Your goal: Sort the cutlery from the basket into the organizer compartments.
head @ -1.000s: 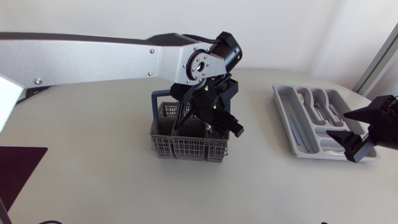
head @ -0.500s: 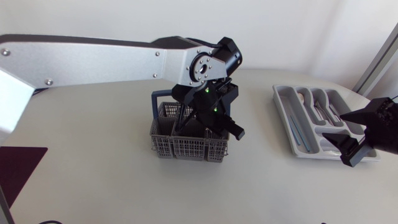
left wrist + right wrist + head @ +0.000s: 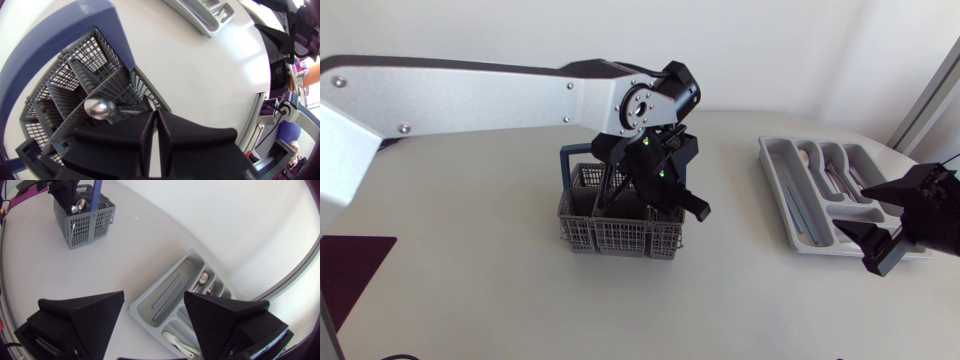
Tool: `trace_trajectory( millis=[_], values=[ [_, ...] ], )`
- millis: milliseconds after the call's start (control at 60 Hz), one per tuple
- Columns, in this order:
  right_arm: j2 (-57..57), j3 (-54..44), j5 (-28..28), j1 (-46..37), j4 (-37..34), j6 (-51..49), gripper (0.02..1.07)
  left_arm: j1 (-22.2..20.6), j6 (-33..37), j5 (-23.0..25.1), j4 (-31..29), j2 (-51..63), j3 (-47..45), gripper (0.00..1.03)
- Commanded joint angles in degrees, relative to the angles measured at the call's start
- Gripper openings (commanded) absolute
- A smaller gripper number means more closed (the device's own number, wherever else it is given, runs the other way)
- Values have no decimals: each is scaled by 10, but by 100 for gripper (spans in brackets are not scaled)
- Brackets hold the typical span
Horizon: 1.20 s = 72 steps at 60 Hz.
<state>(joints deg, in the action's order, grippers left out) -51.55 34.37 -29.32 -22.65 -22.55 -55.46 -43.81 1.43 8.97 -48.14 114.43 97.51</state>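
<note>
Left hand (image 3: 155, 116), pinched narrow inside the basket (image 3: 620, 238), has nudged it slightly sideways; right hand (image 3: 853, 208), spread wide, has shifted a little.

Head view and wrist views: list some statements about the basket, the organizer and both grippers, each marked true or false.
1. The right gripper is open and holds nothing. True.
2. The basket has a red handle. False: its handle is blue.
3. The organizer holds some cutlery. True.
4. The left gripper hangs over the organizer. False: it is down at the basket, far from the organizer.
5. A spoon lies in the basket, just ahead of the left gripper. True.
</note>
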Motion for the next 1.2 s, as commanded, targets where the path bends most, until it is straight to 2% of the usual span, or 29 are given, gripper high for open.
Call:
trace_trajectory(
  millis=[0, 383, 550, 817, 983, 1117, 1183],
  values=[
    [9, -19, 6, 9, -4, 10, 88, 8, -10, -1, -9, 3, 6, 4],
    [32, -17, 15, 29, -22, 13, 88, 20, -6, 54, 2, -67, -22, 3],
    [46, -9, 23, 49, -38, 23, 88, 38, -6, 86, 1, -105, -29, 3],
    [77, 31, 11, 118, -97, 77, 89, 65, 2, 182, -9, -181, -38, 3],
    [86, 69, -14, 186, -137, 135, 89, 87, 13, 276, -10, -198, -51, 3],
    [86, 81, -14, 257, -134, 194, 89, 94, 30, 342, -10, -197, -62, 3],
    [85, 80, -15, 287, -124, 219, 89, 92, 34, 358, -10, -193, -65, 3]
  ],
)
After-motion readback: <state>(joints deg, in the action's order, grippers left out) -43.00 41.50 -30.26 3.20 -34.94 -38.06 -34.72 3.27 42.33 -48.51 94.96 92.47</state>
